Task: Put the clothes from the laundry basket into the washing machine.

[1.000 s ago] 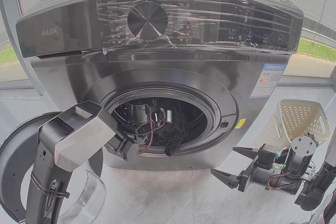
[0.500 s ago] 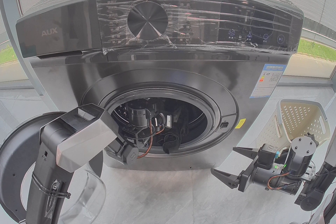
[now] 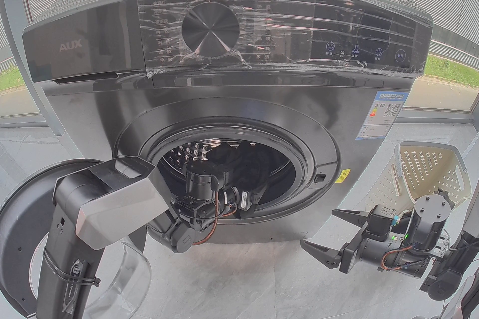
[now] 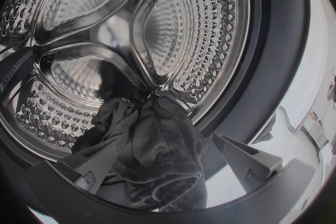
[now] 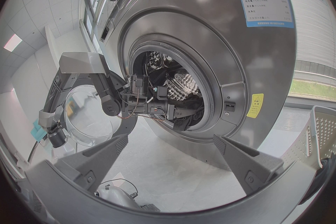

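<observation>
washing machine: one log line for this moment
left gripper open at drum mouth | dark garment inside drum, near front | right gripper open, empty

Left hand (image 4: 168,137) fingers apart, arm extended forward, right hand (image 3: 319,228) fingers apart, held low

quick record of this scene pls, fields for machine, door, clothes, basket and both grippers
washing machine: front loader, port open
door: swung open on the robot's left
dark garment: bunched low in the drum, near the front rim
laundry basket: on the floor right of the machine; dark clothes seen at its near edge
left gripper: open, at the drum mouth, facing the garment
right gripper: open, empty, above the floor near the basket
</observation>
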